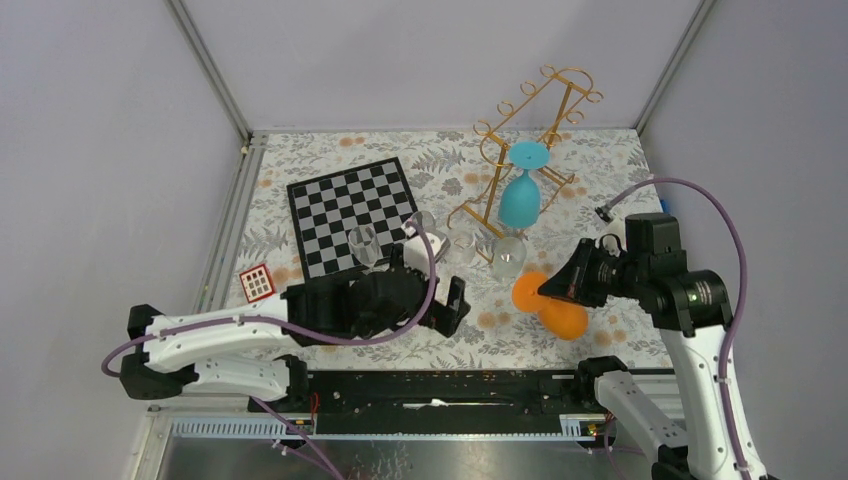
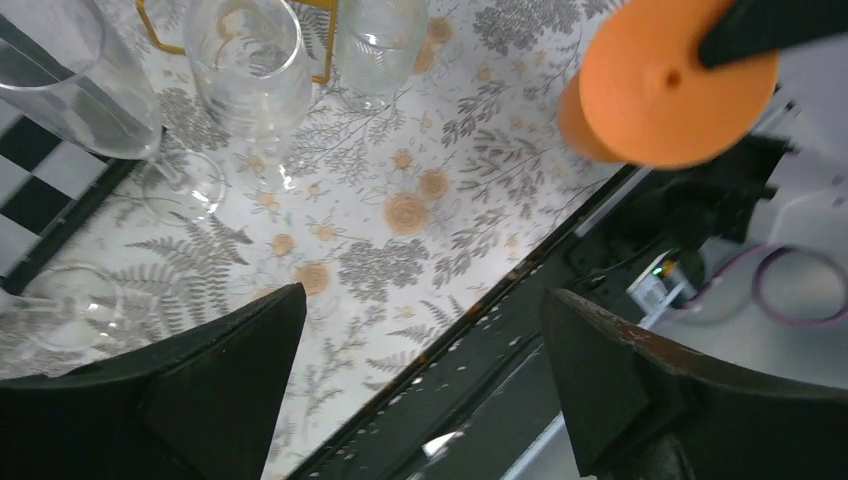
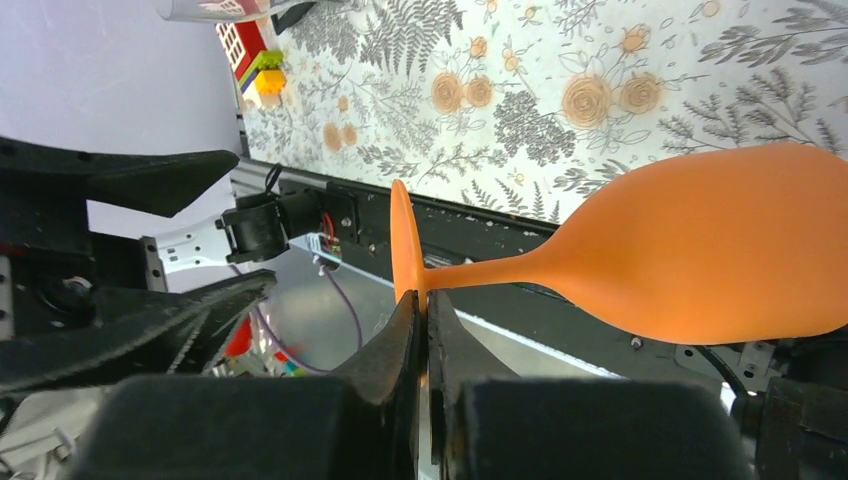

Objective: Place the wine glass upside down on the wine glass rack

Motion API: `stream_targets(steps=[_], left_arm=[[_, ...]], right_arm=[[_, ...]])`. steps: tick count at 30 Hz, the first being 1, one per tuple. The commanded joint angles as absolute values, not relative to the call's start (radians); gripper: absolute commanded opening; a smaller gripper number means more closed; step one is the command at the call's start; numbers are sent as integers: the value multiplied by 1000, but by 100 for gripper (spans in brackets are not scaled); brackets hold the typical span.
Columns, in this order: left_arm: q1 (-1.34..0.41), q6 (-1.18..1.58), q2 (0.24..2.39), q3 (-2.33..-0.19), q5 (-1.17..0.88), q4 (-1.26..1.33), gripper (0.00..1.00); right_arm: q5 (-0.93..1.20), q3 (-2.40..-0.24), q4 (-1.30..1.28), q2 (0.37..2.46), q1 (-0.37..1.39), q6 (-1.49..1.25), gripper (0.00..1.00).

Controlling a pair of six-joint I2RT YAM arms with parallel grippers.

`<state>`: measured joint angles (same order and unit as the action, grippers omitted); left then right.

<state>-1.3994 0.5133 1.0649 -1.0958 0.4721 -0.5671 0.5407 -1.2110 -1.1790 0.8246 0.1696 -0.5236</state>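
Grey panel walls (image 1: 430, 60) close in a bench (image 1: 330, 150) covered with a fern-and-flower cloth. Farthest left, near the front, lies a small red-and-white grid block (image 1: 257, 282). Behind it and to its right a black-and-white chessboard (image 1: 352, 215) lies flat, and a clear glass (image 1: 364, 245) stands upright at its near right corner. The left arm (image 1: 220, 335) reaches from the left side across the front of the bench. The left fingers (image 2: 210, 390) are spread wide with nothing between them, and they hang over the cloth close to the bench's front edge. Past them, more clear glasses (image 1: 461, 246) stand on the cloth between the chessboard and the foot of the wine glass rack (image 1: 556, 115). The rack is a gold wire frame with curled loop ends and rises at the back, right of centre. A blue wine glass (image 1: 519, 198) hangs upside down from its rails, foot up and bowl down. Further right, near the front of the bench, is the orange wine glass (image 3: 700, 250), well apart from the rack. It is upside down at a tilt, its foot facing the left arm and its bowl pointing right. The right arm (image 1: 690, 300) bends in from the right, and the right fingers (image 3: 395, 345) are clenched on the rim of that foot, one on each face. The bowl is clear of the cloth.
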Motion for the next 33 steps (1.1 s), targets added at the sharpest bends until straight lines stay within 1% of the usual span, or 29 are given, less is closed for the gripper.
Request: stream_targets(steps=[1, 6, 13, 16, 21, 25, 28, 33], left_arm=[[-1326, 782, 1159, -1250, 350, -662, 99], [-1197, 884, 1213, -1329, 209, -733, 99], [-936, 976, 1200, -1315, 8, -719, 99], [-873, 966, 1192, -1321, 5, -725, 99], [-811, 916, 1192, -1346, 5, -755, 99], [-793, 867, 1195, -1389, 41, -782, 99], [-792, 835, 1194, -1427, 62, -782, 99], [-791, 797, 1184, -1453, 97, -784, 99]], right_arm=[[475, -1229, -1156, 806, 174, -525, 0], [491, -1392, -1300, 929, 173, -443, 0], [412, -1540, -1367, 1049, 152, -418, 0], [446, -1586, -1362, 1093, 105, -410, 0], [609, -1636, -1319, 1166, -7, -415, 0], [753, -1660, -1255, 1217, -67, -468, 0], [814, -1694, -1207, 1250, -94, -522, 0], [905, -1718, -1046, 1255, -123, -656, 0]])
